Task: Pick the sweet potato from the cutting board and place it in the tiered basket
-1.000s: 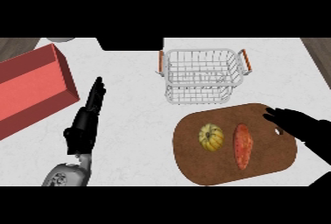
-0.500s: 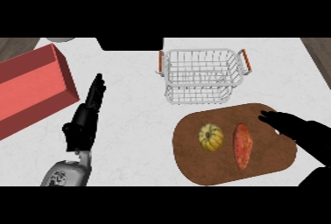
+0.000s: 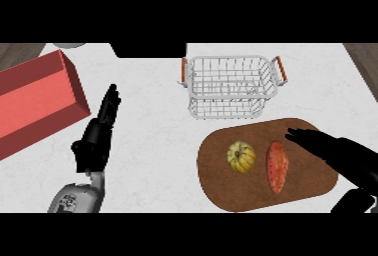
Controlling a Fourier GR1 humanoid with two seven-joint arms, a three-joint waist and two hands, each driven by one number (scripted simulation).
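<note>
Near the desk's near right corner, the sweet potato [image 3: 277, 166] lies on the cutting board [image 3: 229, 191]. The right hand [image 3: 336, 152] is just beside it, fingers straight. The left hand [image 3: 96, 137] rests straight-fingered toward the left edge. The tiered basket [image 3: 230, 89] stands near the far edge.

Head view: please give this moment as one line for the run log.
sweet potato: on cutting board | right hand: open, beside it, not holding | left hand: open, resting at left | basket: beyond board
</note>
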